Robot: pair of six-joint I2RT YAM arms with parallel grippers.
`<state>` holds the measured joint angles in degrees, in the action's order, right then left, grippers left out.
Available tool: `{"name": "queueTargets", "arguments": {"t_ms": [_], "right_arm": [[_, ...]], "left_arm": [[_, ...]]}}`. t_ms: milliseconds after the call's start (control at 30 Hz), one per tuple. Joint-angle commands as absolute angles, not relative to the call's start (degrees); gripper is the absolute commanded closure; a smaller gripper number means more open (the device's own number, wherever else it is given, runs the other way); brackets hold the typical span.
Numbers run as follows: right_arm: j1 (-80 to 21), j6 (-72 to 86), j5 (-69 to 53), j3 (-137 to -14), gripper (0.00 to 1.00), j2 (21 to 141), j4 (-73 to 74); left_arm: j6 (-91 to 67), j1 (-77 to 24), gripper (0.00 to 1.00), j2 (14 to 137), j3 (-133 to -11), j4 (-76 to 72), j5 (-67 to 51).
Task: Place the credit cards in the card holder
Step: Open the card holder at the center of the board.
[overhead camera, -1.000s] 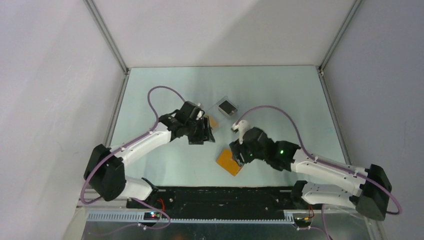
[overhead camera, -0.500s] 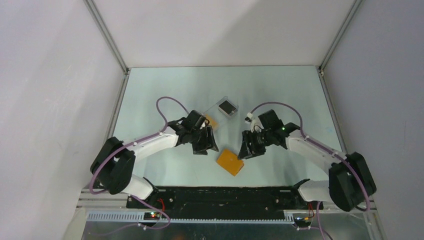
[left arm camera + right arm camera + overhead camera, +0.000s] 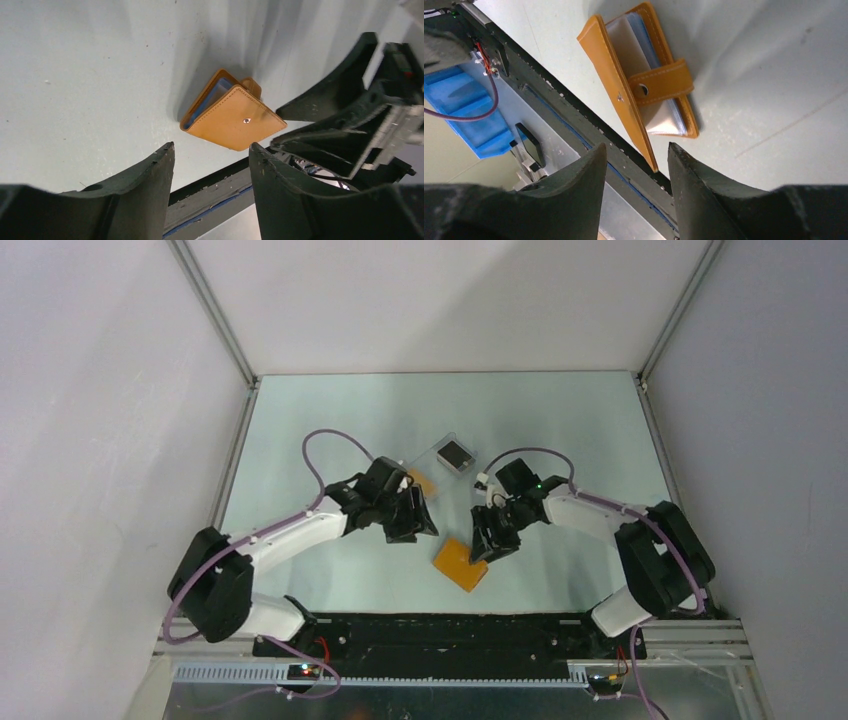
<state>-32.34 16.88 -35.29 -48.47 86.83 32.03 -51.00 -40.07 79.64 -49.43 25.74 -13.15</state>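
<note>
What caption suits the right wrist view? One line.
Open right gripper poised over the partly open orange card holder.

Orange-tan leather on pale mint

We see the card holder (image 3: 227, 120) in orange-tan, with paler stitching along its edges and a small silver stud on its face. A light blue card (image 3: 202, 107) shows between its leaves, next to clear glossy sleeves. The table (image 3: 330, 420) is pale mint green, faintly speckled. The left arm (image 3: 290, 533) and right arm (image 3: 590, 510) are white, their cables (image 3: 305, 455) purple, and the left gripper (image 3: 414, 526) and right gripper (image 3: 490, 546) black. We also note a black-centred clear rectangle (image 3: 455, 454) and an orange-centred clear rectangle (image 3: 425, 483).
</note>
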Motion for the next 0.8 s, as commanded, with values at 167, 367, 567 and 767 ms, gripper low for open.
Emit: {"name": "queueTargets", "arguments": {"t_ms": [167,367,567,767], "right_arm": [[-34.14,14.49,-41.30,-54.50,0.60,95.66,31.48],[-33.05,13.33,-40.12,-57.11,1.00,93.24,32.80],[-30.10,9.89,-25.30,-59.67,1.00,80.51,35.08],[-33.93,7.50,-8.28,-61.20,1.00,76.19,36.39]], "left_arm": [[-50.68,-40.18,0.39,67.28,-50.18,24.66,-7.26],[-49.64,-38.47,0.38,59.61,-51.21,24.61,-4.81],[-49.03,-36.23,0.38,54.88,-49.34,24.73,-4.15],[-49.13,-35.42,0.38,53.83,-47.24,25.47,-2.51]]}}
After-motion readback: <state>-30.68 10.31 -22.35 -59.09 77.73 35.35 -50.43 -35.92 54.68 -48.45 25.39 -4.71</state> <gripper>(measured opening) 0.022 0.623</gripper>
